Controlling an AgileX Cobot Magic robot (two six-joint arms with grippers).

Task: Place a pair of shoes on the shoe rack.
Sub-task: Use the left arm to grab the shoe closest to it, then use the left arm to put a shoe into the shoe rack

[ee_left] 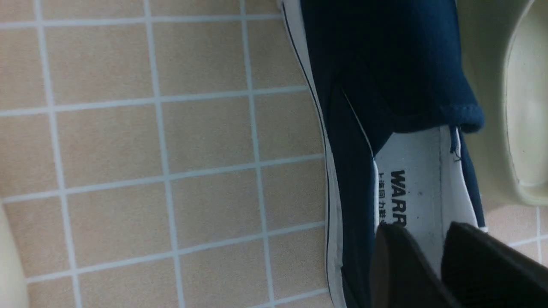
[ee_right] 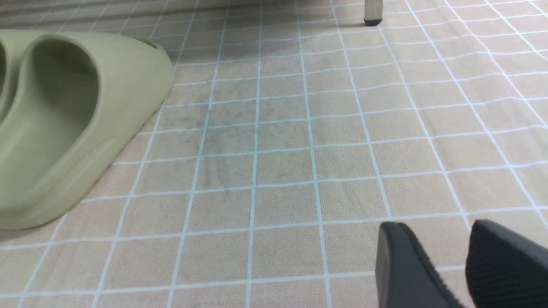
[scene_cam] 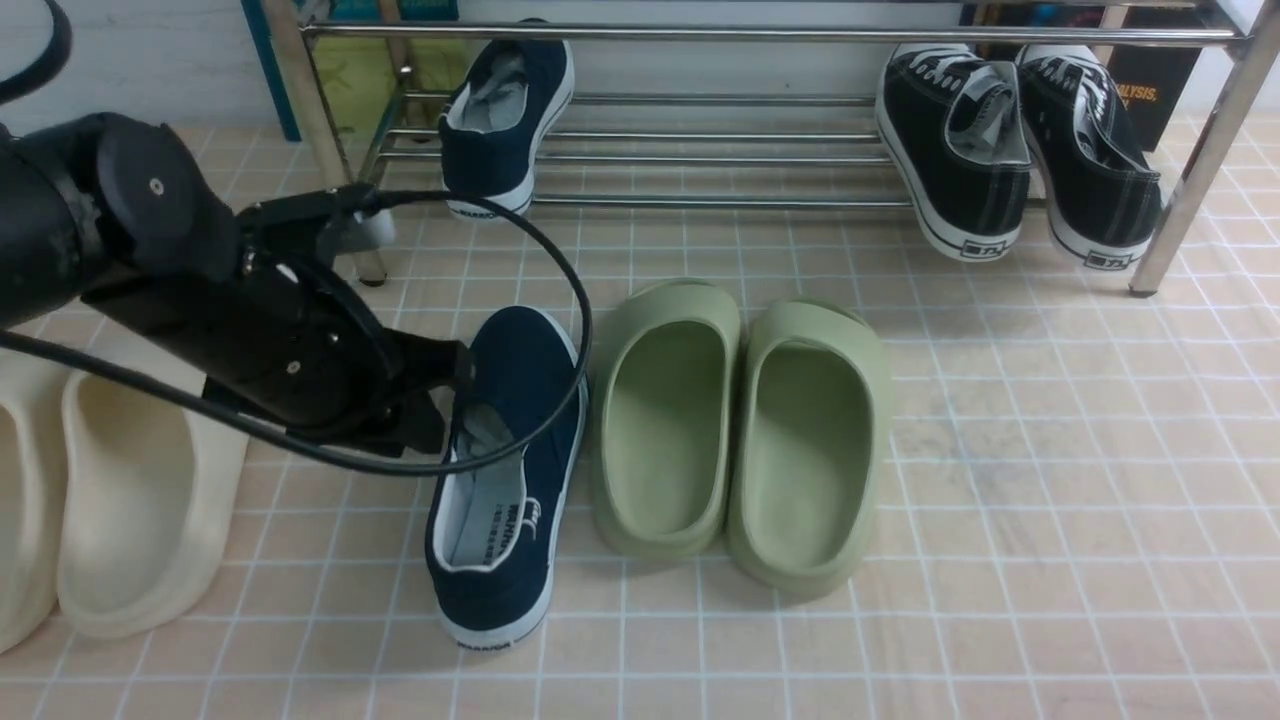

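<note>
Left gripper (ee_left: 421, 231): black fingers slightly parted, tips over the insole of the floor shoe - nothing clamped.
Right gripper (ee_right: 434, 226): fingers partly open, holding nothing, over bare tile floor (ee_right: 278, 141).
Shoe one: navy-blue canvas slip-on (scene_cam: 500, 120) on the chrome bar shoe rack (scene_cam: 700, 35), left end, heel nearest.
Shoe two: matching navy slip-on (scene_cam: 525, 370) on the floor - just left of the olive-green foam slides (scene_cam: 665, 420).

Home entryway — shoe rack (scene_cam: 700, 33), tiled floor (scene_cam: 1050, 450)
</note>
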